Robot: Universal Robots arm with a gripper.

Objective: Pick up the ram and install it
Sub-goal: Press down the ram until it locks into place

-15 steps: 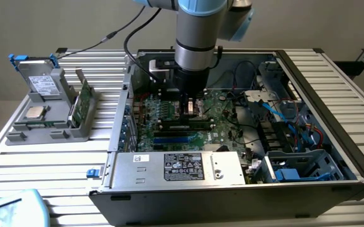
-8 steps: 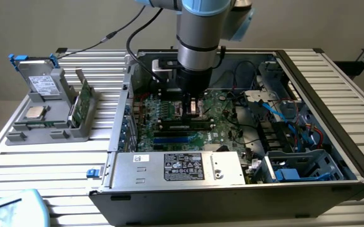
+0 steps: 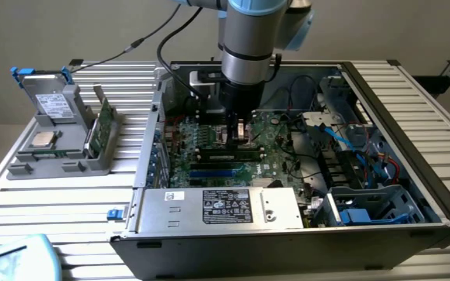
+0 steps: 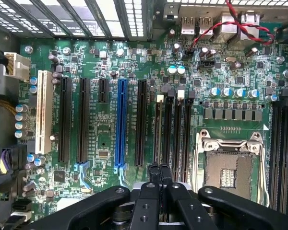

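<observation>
The claw point(image 4: 159, 184) is fully closed, its two fingers point(image 4: 153, 179) pressed together with nothing between them. It stands low inside the open computer case point(image 3: 435, 193), just above the motherboard point(image 4: 101, 129), probably so that the closed tips can press down. In the exterior view the ram point(image 3: 229, 156) lies flat along a slot near the middle of the motherboard, directly below the claw; it looks already put in place. On the table's far left corner a grey holder point(image 3: 68, 158) keeps a green card point(image 3: 103, 123) upright, ready for taking.
</observation>
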